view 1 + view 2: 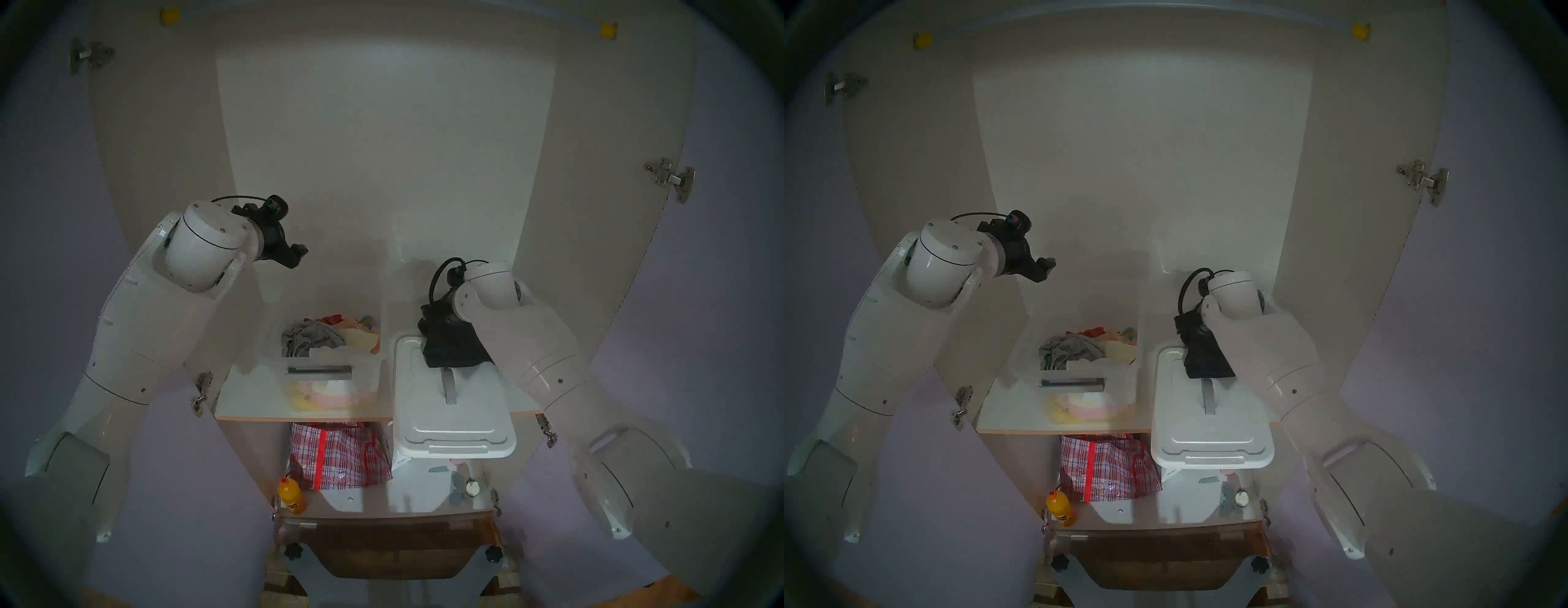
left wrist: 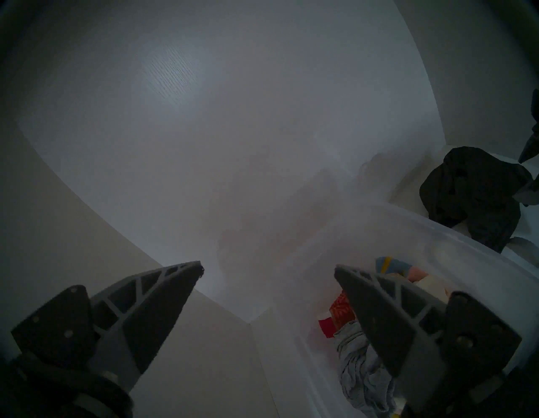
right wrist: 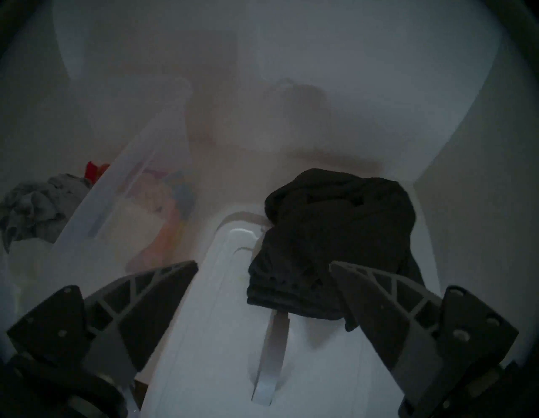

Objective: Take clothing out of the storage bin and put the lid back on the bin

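Head view: black garment (image 1: 452, 346) out of bin (image 1: 326, 382), lying on lid's (image 1: 449, 429) far end beside bin. Right gripper (image 3: 264, 265) spread, empty, over garment. Left gripper (image 2: 268, 267) spread, empty, raised. Left: clear garment, refit lid.
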Available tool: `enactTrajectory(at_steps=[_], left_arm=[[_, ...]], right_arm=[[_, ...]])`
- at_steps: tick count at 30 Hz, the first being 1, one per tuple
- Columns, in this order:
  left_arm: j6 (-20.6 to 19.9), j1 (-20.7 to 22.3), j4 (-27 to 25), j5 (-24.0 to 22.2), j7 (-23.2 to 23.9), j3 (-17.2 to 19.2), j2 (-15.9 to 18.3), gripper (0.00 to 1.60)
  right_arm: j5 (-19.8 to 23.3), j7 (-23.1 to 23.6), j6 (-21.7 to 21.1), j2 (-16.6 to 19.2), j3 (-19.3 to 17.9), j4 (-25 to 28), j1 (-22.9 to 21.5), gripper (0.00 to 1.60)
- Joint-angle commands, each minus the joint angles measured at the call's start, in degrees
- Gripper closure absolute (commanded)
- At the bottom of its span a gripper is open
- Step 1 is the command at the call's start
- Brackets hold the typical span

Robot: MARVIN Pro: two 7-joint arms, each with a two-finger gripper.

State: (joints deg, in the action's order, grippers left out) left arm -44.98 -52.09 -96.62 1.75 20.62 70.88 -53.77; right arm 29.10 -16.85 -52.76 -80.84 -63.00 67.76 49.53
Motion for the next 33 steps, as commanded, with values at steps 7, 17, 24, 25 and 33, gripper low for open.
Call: enactTrajectory(at_steps=[7, 17, 24, 25, 33], left_arm=[[0.66, 1.78, -1.27, -0.06, -0.07, 0.75, 0.05, 0.0], [0.76, 1.81, -1.29, -0.13, -0.07, 0.74, 0.11, 0.0], [0.77, 1.82, -1.29, -0.15, -0.07, 0.73, 0.12, 0.0], [0.77, 1.82, -1.29, -0.15, -0.08, 0.72, 0.12, 0.0], [0.77, 1.82, -1.28, -0.17, -0.09, 0.72, 0.13, 0.0]], right_arm=[[-0.51, -4.99, 7.43, -5.48, 0.44, -14.43, -1.95, 0.0], [0.25, 2.44, 4.82, -5.09, 2.01, -24.27, -6.85, 0.0], [-0.27, 2.8, 6.1, -4.32, 2.47, -23.11, -4.97, 0.0], [-0.32, 2.83, 6.29, -4.21, 2.59, -23.15, -4.85, 0.0], [1.39, 7.03, 6.69, -4.48, 2.03, -29.65, -6.39, 0.0]])
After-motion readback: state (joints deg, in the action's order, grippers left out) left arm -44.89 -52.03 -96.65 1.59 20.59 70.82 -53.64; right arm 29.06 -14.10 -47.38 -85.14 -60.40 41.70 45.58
